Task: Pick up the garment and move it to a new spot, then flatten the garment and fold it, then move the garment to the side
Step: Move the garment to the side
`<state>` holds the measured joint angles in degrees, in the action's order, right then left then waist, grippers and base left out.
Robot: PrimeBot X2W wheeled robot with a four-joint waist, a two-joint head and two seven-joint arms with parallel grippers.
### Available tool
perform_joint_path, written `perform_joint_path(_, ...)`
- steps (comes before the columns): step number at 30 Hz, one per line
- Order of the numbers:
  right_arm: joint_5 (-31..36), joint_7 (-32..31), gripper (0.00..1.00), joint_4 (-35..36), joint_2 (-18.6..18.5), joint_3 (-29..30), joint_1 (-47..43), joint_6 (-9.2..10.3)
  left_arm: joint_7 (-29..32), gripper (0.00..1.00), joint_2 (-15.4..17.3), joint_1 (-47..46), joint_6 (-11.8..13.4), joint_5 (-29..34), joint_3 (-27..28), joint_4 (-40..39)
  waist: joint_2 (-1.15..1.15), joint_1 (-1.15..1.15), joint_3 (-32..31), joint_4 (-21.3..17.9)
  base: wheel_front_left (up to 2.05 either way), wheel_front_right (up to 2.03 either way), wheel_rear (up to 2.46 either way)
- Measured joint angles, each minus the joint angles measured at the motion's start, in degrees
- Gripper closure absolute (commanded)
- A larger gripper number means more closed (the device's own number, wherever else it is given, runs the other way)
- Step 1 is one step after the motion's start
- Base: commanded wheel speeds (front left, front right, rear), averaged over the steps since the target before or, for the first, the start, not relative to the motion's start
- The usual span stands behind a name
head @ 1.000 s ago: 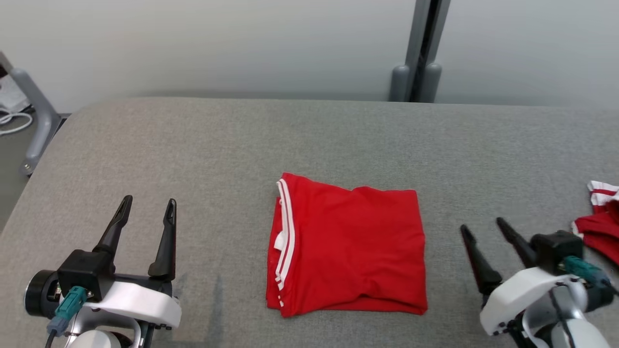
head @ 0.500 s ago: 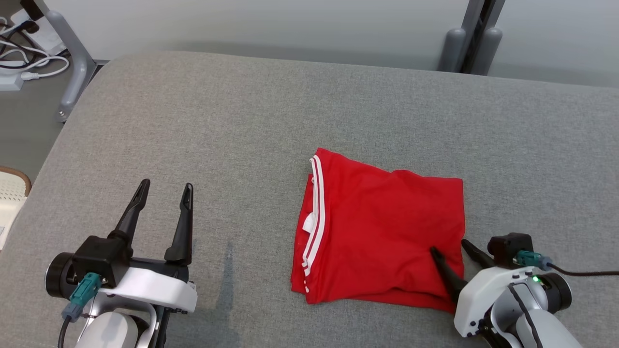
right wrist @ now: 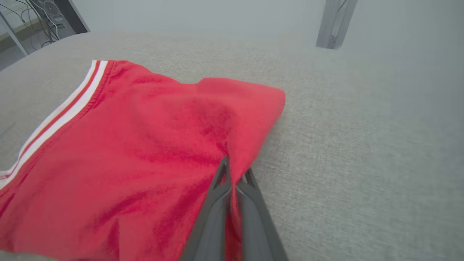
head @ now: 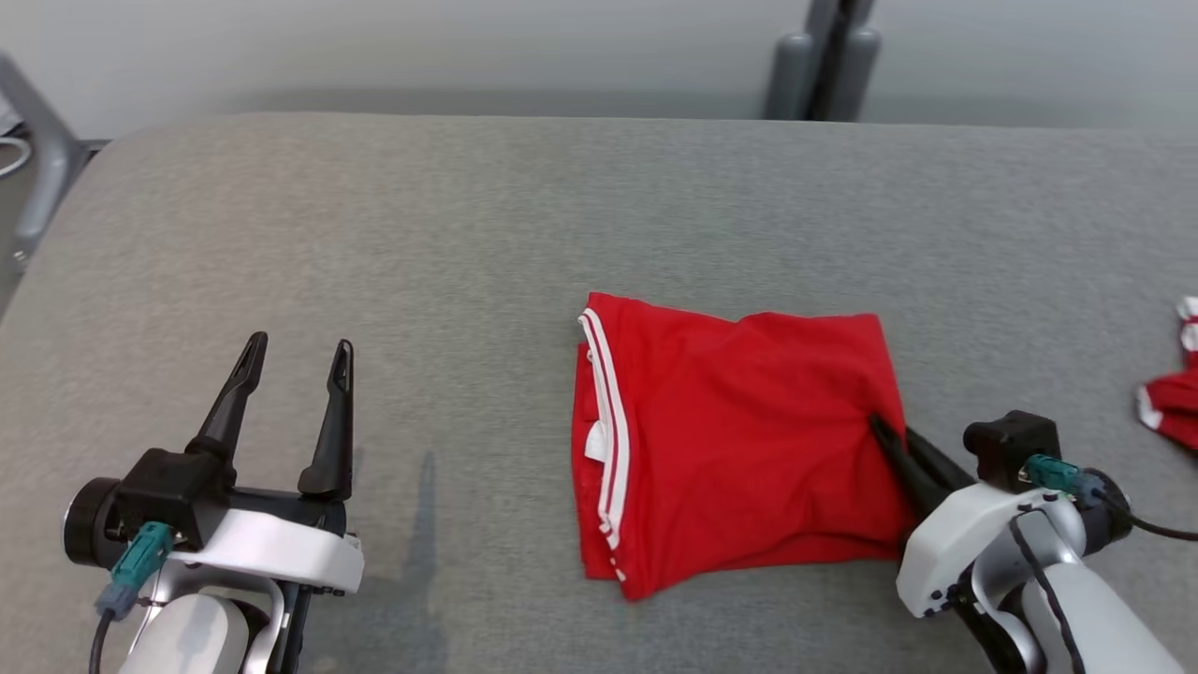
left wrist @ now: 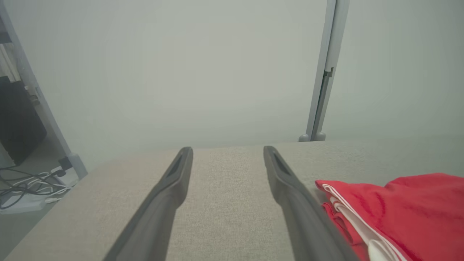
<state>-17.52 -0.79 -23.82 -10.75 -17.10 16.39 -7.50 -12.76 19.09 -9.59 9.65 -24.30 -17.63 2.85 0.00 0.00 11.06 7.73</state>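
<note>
Red folded garment (head: pixel 739 449), right hand (head: pixel 884 429) pinching its edge, left hand (head: pixel 299 348) spread wide — second red cloth (head: pixel 1170 407) (cut off by frame)

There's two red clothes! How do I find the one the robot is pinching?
Start at the big grey surface. Near its middle lies the folded red garment, squarish, white stripes down its left edge. The right gripper pinches its right side, unlike the other red cloth at the far right.

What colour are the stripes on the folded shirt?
White. The stripes edge the red shirt; head view shows them best.
</note>
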Motion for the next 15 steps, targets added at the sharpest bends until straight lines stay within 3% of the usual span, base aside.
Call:
perform_joint_path(8,3.80,-2.66,1.00,10.85,-4.66,1.23,-3.05,-0.01,1.24,0.00,1.37,-0.49,-0.02,0.12,-0.19,-2.72,0.00,0.00,1.02,-8.64,0.00,0.00,0.00)
perform_joint_path(15,4.54,-4.85,1.00,16.16,-8.94,0.66,0.55,-0.01,3.10,0.00,1.66,-5.28,-1.00,1.40,-1.99,-5.17,0.00,0.00,4.81,-15.60,0.00,0.00,0.00)
